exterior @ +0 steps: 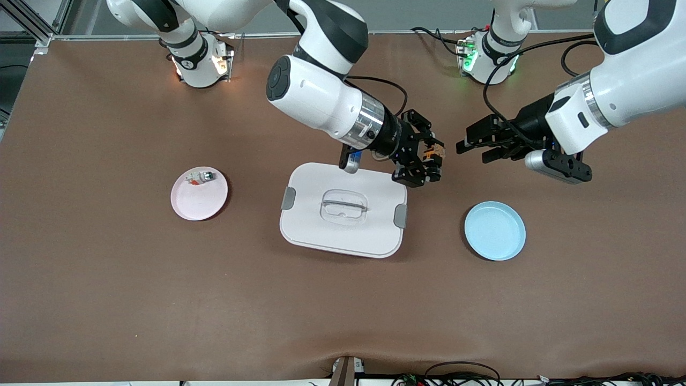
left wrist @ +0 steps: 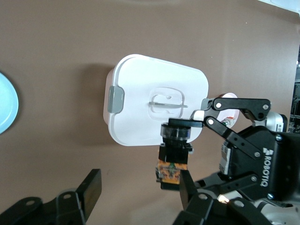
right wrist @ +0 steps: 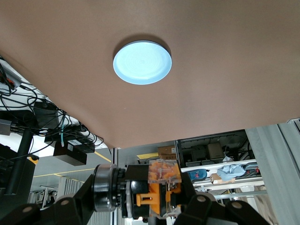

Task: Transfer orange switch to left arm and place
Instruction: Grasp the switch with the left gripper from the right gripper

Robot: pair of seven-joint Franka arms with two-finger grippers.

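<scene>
My right gripper (exterior: 429, 159) is shut on the orange switch (exterior: 433, 152) and holds it in the air over the table, just off the box's corner toward the left arm's end. The right wrist view shows the switch (right wrist: 161, 180) clamped between the fingers of this gripper (right wrist: 143, 194). My left gripper (exterior: 470, 147) is open and faces the switch from a short gap. In the left wrist view the switch (left wrist: 172, 169) shows beyond the left gripper's (left wrist: 138, 193) fingers. The white box (exterior: 343, 210) lies at mid table.
A pink plate (exterior: 199, 194) with a whitish switch (exterior: 199, 177) lies toward the right arm's end. An empty blue plate (exterior: 494, 230) lies toward the left arm's end, below the left gripper in the front view. The blue plate also shows in the right wrist view (right wrist: 142, 62).
</scene>
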